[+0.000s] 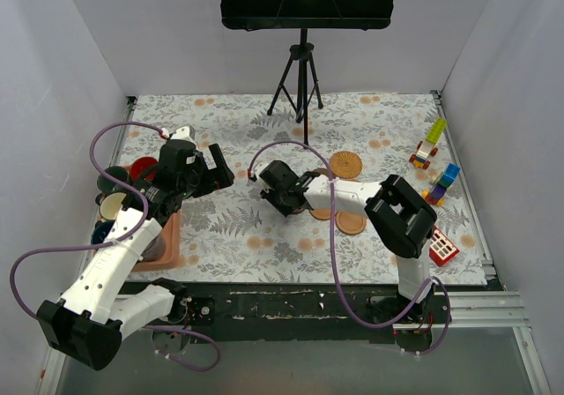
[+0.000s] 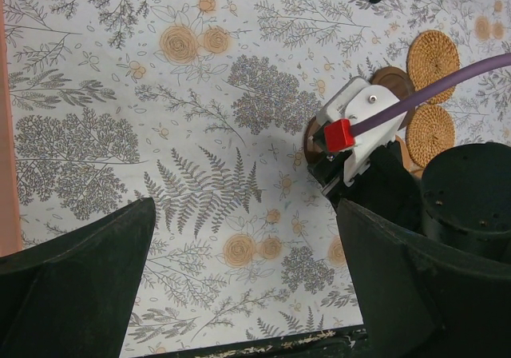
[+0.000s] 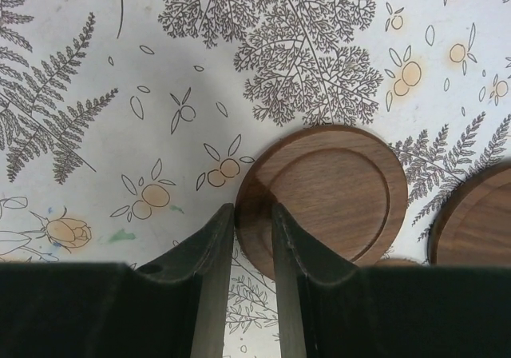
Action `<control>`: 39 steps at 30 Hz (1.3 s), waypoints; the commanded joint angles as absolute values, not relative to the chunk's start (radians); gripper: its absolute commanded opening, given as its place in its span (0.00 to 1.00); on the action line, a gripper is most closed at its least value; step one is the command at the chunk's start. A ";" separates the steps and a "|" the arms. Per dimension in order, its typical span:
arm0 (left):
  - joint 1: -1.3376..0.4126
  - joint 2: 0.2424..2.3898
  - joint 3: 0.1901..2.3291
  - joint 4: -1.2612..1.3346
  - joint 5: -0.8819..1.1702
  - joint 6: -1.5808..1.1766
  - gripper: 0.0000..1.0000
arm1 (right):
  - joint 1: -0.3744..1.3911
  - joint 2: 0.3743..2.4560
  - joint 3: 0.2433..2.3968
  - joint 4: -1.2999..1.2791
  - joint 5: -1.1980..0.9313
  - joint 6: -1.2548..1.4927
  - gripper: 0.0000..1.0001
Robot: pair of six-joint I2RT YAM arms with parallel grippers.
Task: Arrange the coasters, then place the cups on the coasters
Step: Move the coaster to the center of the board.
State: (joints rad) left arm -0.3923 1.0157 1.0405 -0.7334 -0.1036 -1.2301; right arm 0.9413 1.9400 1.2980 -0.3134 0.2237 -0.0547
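Coaster (image 3: 335, 186) rim between right pincer (image 3: 251, 216) fingers

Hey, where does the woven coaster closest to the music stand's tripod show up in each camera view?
Top external: the woven coaster lies a little right of centre, farther back than the other coasters.
Left wrist: upper right, the upper of two woven discs.
Right wrist: not in view; only a dark brown coaster and part of another show.
Shared landmark: the purple cable, which passes right beside it in both of those views.
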 commanded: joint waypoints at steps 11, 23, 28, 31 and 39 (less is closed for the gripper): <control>-0.394 1.012 1.054 -0.739 -0.126 -1.223 0.98 | 0.902 1.990 1.342 -0.325 0.224 -0.064 0.32; -0.394 1.017 1.052 -0.742 -0.132 -1.223 0.98 | 0.881 2.008 1.368 -0.336 0.239 -0.057 0.32; -0.394 1.019 1.054 -0.742 -0.135 -1.221 0.98 | 0.871 2.005 1.359 -0.337 0.252 -0.048 0.32; -0.394 1.019 1.052 -0.742 -0.137 -1.221 0.98 | 0.864 1.997 1.348 -0.334 0.253 -0.040 0.32; -0.394 1.023 1.054 -0.741 -0.138 -1.223 0.98 | 0.861 1.987 1.333 -0.328 0.253 -0.034 0.32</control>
State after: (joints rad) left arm -0.3923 1.0252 1.0405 -0.7338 -0.1177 -1.2301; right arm 0.8711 1.9820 1.3518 -0.3111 0.2333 -0.0444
